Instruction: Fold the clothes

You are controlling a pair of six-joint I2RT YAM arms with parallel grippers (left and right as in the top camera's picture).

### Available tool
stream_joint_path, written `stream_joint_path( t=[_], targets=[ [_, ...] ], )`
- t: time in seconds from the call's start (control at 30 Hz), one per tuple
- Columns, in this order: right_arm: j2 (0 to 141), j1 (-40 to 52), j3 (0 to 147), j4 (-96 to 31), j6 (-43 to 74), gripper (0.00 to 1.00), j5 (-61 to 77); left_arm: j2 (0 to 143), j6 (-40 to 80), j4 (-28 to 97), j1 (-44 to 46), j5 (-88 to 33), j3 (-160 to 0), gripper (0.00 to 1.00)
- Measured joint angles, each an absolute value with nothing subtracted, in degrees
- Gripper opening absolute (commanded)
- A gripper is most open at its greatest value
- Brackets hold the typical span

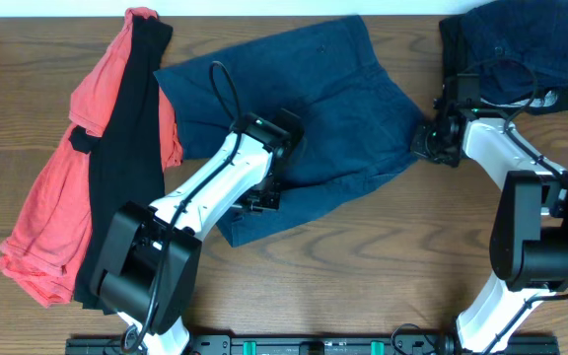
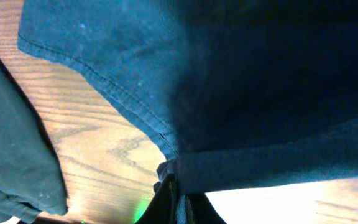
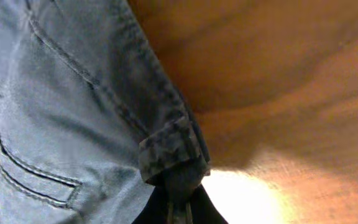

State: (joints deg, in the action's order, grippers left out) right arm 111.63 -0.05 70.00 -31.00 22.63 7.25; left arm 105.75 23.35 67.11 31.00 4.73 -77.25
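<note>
The clothes lie on a wooden table. The navy-blue shorts [image 1: 333, 99] are spread in the middle. My left gripper [image 1: 264, 193] is shut on their lower hem; in the left wrist view the hem [image 2: 166, 140] runs down into the closed left gripper [image 2: 178, 200]. My right gripper [image 1: 430, 144] is shut on the shorts' right corner. In the right wrist view the shorts [image 3: 61, 106] fill the left side, and a folded waistband corner [image 3: 169, 155] is pinched in the right gripper [image 3: 179, 208].
A coral-red garment [image 1: 52, 212] with a long black one [image 1: 126, 148] across it lies at the left, close to my left arm. A dark pile [image 1: 511, 39] sits at the back right, just behind my right wrist. Bare wood [image 1: 363, 266] shows in front of the shorts.
</note>
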Motion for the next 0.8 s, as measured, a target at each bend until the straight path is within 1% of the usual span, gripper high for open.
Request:
stream_joint_path(
  t=[0.17, 0.27, 0.53, 0.8],
  targets=[
    [111.2, 0.1, 70.0, -32.2, 22.8, 0.01, 7.7, 105.6, 23.8, 69.1, 28.8, 4.7, -77.3, 0.06],
    [108.4, -0.2, 70.0, -33.6, 22.9, 0.01, 8.5, 103.8, 23.8, 70.6, 27.6, 4.7, -77.3, 0.06],
    [93.9, -3.7, 70.5, -42.7, 21.2, 0.01, 10.8, 89.8, 23.8, 70.6, 27.2, 4.6, -77.3, 0.06],
    [87.0, -4.6, 70.5, -52.2, 19.7, 0.01, 11.4, 80.5, 23.8, 71.9, 27.3, 4.4, -77.3, 0.06]
  ],
)
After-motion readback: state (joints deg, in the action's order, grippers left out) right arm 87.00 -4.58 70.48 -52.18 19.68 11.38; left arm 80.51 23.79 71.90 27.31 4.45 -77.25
